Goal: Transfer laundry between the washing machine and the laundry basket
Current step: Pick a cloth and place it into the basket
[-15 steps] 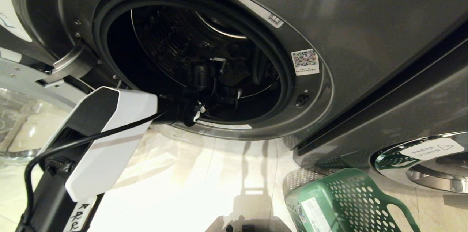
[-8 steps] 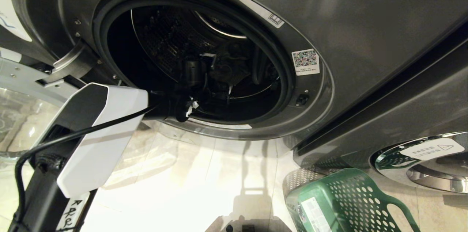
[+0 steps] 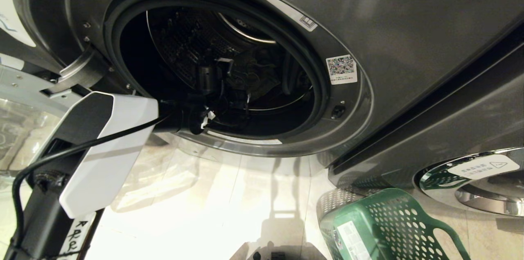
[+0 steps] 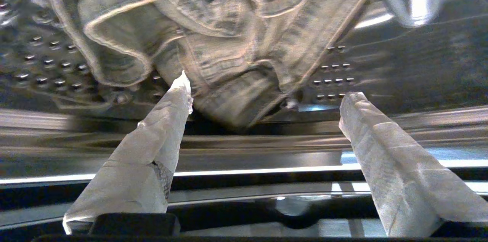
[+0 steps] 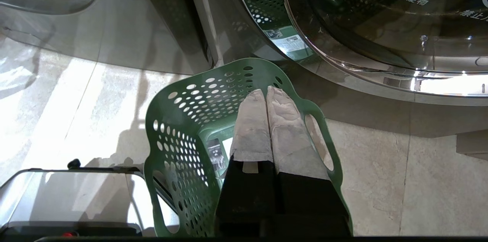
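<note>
Pale floor tiles [image 3: 229, 211] run up to a dark grey washing machine [image 3: 409, 26] whose door is swung open, and the left arm reaches through the round opening into the drum [image 3: 184, 43]. Compared with a second ago, the arm's white forearm shell sits further toward the left edge of the head view and the wrist has travelled with it, so the left claw [image 4: 263, 89] has swept sideways inside the drum rather than pushed deeper. Nothing else in the head view has shifted, so the base and torso appear to be holding station.

The left wrist view shows what that sweep buys: the claw stands wide, its two wrapped fingers [image 4: 167, 120] well apart, and a crumpled denim garment [image 4: 213, 44] lies on the perforated drum wall straight ahead, with one fingertip just at its hem. Nothing is gripped. My reading is that the claw is being lined up on the denim, and the next step would be to advance and close on a fold.

The green laundry basket [image 3: 389, 227] waits on the floor to the right of the machine. The right claw [image 5: 267, 93] hangs parked above it, fingers pressed together and holding nothing.
</note>
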